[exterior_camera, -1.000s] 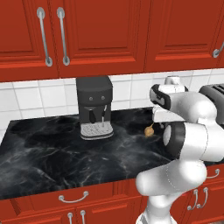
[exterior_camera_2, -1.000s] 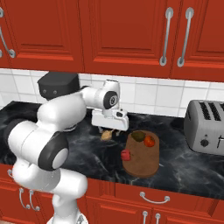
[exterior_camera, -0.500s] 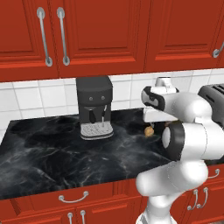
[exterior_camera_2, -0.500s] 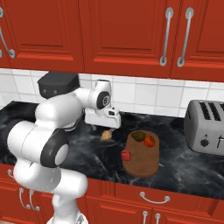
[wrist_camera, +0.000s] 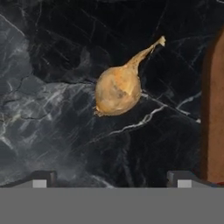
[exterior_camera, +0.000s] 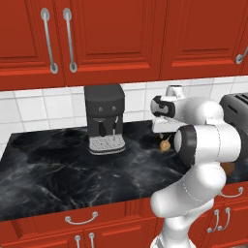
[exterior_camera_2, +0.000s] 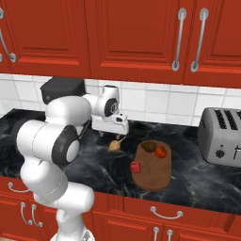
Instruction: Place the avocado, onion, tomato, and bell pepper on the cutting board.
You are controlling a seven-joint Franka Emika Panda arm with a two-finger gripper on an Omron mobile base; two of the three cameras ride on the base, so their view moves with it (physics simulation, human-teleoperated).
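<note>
Black marble counter [exterior_camera_2: 197, 164]: onion [exterior_camera_2: 114, 145] lying on side, just left of cutting board [exterior_camera_2: 151, 169]. Pincer [exterior_camera_2: 109, 126] spread wide above onion, empty. Avocado [exterior_camera_2: 148, 146], tomato [exterior_camera_2: 161, 151] on board.

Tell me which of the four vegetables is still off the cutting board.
The onion: the tan bulb with a pointed stem, lying on the black counter left of the cutting board, under the open gripper. The dark avocado and two red pieces sit on the board.

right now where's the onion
The onion lies on the black counter just left of the cutting board, below the open gripper.
</note>
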